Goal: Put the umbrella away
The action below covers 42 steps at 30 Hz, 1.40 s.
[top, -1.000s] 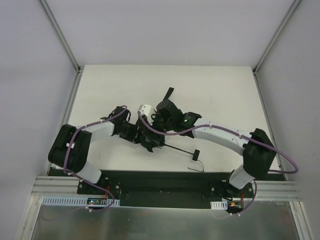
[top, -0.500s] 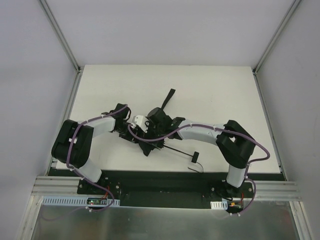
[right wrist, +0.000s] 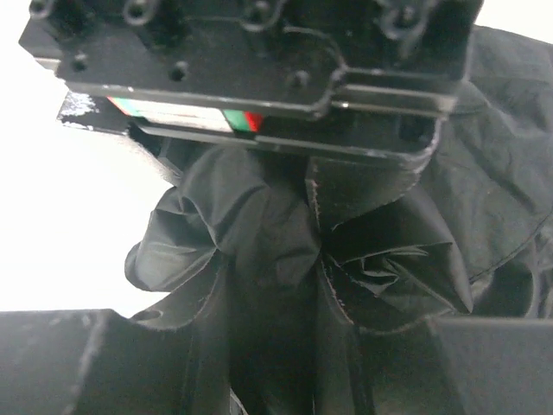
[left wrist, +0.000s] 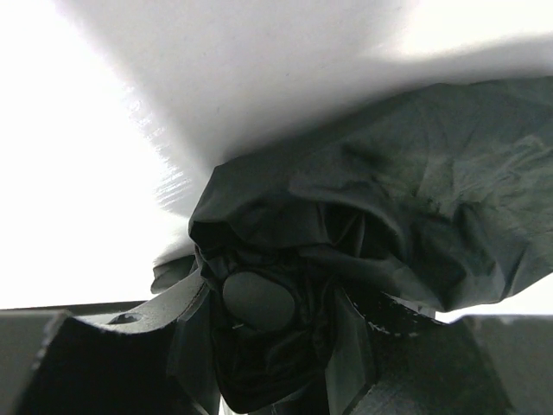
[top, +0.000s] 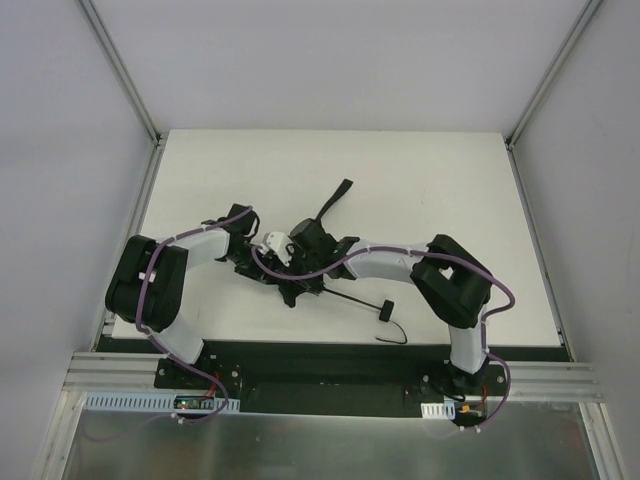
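Note:
The black umbrella (top: pixel 300 285) lies at mid-table as a crumpled fabric bundle. Its thin shaft (top: pixel 352 297) runs right to the small knob handle (top: pixel 385 309) with its cord (top: pixel 396 335), and a black strap (top: pixel 337 198) sticks out behind. My left gripper (top: pixel 262 266) meets the bundle from the left. In the left wrist view the left gripper (left wrist: pixel 268 320) is shut on the fabric (left wrist: pixel 363 199) around a round black cap (left wrist: pixel 257 301). My right gripper (top: pixel 303 255) comes from the right. In the right wrist view the right gripper (right wrist: pixel 268 346) is shut on folds of the umbrella (right wrist: pixel 259 233).
The left gripper's body (right wrist: pixel 251 60) sits right in front of the right wrist camera. The white table (top: pixel 420 190) is bounded by white walls with metal posts (top: pixel 120 70) at the far corners. A black base rail (top: pixel 320 360) runs along the near edge.
My right arm has folded its elbow in and lowered its gripper onto the bundle. The umbrella bundle, handle and left gripper have hardly moved.

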### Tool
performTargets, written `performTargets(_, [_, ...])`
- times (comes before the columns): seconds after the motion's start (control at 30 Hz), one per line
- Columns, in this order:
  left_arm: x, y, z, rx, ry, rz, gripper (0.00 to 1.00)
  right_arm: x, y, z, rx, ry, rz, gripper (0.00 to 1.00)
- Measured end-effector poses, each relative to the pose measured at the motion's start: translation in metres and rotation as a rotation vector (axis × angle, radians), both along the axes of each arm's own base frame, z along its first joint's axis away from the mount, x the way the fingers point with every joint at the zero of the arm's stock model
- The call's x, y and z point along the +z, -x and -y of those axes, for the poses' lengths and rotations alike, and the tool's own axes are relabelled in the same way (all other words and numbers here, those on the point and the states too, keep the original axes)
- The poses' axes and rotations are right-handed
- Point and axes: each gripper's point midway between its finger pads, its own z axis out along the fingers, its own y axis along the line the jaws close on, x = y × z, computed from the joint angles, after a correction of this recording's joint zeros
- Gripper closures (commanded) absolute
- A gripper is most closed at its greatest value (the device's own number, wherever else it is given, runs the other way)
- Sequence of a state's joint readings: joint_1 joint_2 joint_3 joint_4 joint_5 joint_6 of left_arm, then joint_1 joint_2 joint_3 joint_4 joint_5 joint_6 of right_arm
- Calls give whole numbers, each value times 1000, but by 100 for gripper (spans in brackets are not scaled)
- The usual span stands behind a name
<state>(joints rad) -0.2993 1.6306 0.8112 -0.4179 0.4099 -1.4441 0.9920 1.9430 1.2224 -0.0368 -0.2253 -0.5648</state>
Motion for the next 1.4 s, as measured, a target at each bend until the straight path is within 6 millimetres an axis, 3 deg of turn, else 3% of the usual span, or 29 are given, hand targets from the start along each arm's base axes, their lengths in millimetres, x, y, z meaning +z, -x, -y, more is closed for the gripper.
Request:
performTargets(0.03, [0, -1, -1, 0, -2, 5, 97, -1, 0, -1, -4, -10, -13, 100])
performTargets(0.1, [1, -5, -4, -6, -7, 21, 67, -1, -2, -3, -9, -36, -41, 100])
performTargets(0.17, [1, -10, -8, -13, -12, 51, 30, -1, -4, -6, -12, -66, -72, 100])
performTargets(0.2, [3, -13, -10, -21, -13, 76, 24, -1, -5, -8, -13, -83, -86, 100])
performTargets(0.23, [5, -17, -12, -38, -15, 108, 3, 0, -8, -10, -15, -100, -103, 100])
performTargets(0.27, [5, -18, -16, -43, -27, 130, 1, 0, -10, -10, -21, -114, -123, 100])
performTargets(0.5, [30, -41, -40, -24, -45, 345, 1, 2, -18, -9, -42, -206, -301, 100])
performTargets(0.67, [45, -39, -42, -24, -27, 476, 1, 4, -18, -9, -54, -249, -441, 100])
performTargets(0.9, [28, -15, -30, -25, 17, 472, 1, 6, -19, -13, -111, -272, -658, 100])
performTargets(1.07, [30, -20, -18, -32, 25, 506, 2, 7, -19, -13, -124, -284, -799, 100])
performTargets(1.27, [17, -31, -11, -25, 36, 506, 15, 8, -21, -10, -120, -307, -929, 100])
performTargets(1.4, [17, -39, 5, -32, 67, 535, 26, 8, -21, -10, -135, -312, -1018, 100])
